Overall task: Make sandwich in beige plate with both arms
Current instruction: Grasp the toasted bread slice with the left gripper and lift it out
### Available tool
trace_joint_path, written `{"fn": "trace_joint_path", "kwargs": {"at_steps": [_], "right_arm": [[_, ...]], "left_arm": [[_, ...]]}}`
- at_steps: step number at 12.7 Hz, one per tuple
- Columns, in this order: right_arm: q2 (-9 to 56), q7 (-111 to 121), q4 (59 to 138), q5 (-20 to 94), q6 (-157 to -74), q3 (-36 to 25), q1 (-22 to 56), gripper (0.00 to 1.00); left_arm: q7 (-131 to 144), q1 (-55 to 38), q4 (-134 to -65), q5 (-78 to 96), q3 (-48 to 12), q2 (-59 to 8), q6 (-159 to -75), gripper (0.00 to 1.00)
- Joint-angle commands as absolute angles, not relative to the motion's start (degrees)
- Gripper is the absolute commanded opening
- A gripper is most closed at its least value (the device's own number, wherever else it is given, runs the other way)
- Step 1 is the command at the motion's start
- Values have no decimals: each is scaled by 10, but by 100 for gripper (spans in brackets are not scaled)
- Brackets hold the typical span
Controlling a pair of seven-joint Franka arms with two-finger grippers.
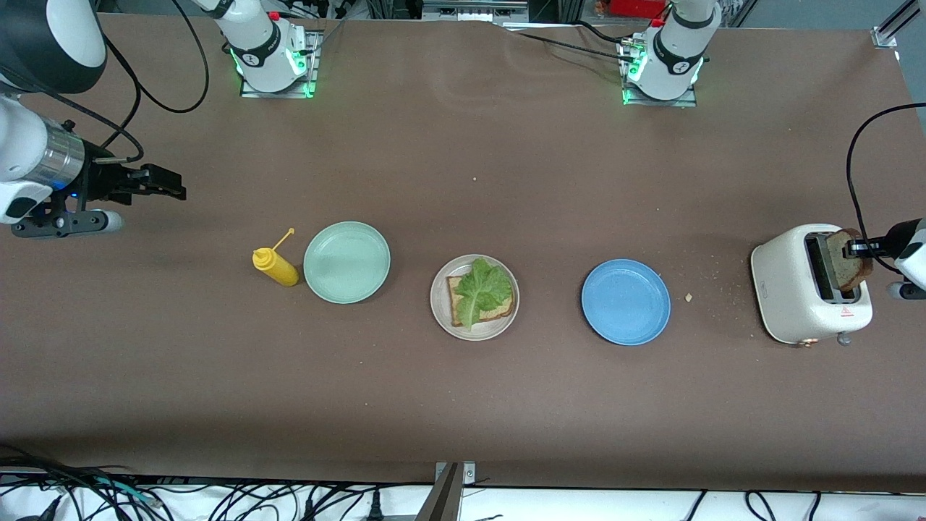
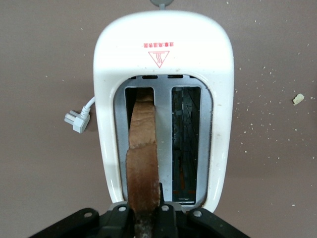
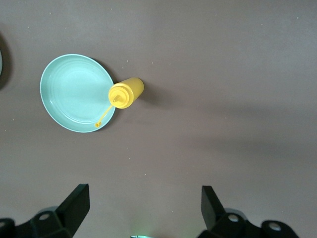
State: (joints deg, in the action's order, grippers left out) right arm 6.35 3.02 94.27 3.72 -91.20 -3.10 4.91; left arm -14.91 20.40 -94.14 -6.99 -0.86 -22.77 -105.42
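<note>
The left end effector (image 1: pixel 861 250) is clamped on the bread slice (image 1: pixel 848 259) standing in the toaster (image 1: pixel 803 289), presumably to top the lettuce (image 1: pixel 483 288) on the beige plate (image 1: pixel 439 310); the slice's lower part sits hidden in the slot, while the right end effector (image 1: pixel 163 184) waits wide open and empty over bare desk (image 1: pixel 463 405).

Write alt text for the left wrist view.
The left gripper is shut on a bread slice standing in one slot of a white toaster; the other slot is empty. Crumbs dot the brown table.
</note>
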Motion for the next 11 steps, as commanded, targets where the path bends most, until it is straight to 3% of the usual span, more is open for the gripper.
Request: {"fn": "trace_joint_path", "kwargs": {"at_steps": [1,6,9,11], "right_arm": [[61,23,926,42,-911,-41,60,100],[53,24,918,46,-905,-63,65,100],[45,24,917,46,-897,-64,64,100],[44,25,904,45,-896,-68,63,100]], "left_arm": [[-150,206,-923,-91,-14,-200,-1028,0],[-149,203,-792,-88,-99,-195,-876,0],[-143,203,-777,-68,-197,-199,-834,0],[-127,179,-779,11,-222,-213,-834,0]]}}
